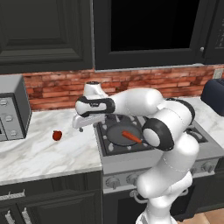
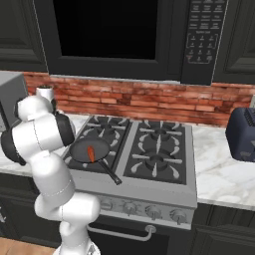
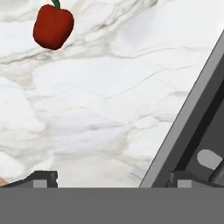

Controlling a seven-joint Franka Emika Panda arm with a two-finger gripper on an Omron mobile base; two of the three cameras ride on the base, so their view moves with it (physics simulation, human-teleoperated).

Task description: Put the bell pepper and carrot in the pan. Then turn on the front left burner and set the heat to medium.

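Nothing here can be read. The microwave point(image 2: 201, 42) above the stove point(image 2: 144, 154) has a panel of pale marks where its buttons would be, but they are too small and blurred to make out as words or numbers. The stove's knobs point(image 2: 152, 211) carry no legible marks, and neither does the grey oven point(image 1: 12, 107) standing on the tabletop point(image 1: 48, 148).

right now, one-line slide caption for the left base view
Carrot lies in the pan on the stove; bell pepper waits on the marble counter.
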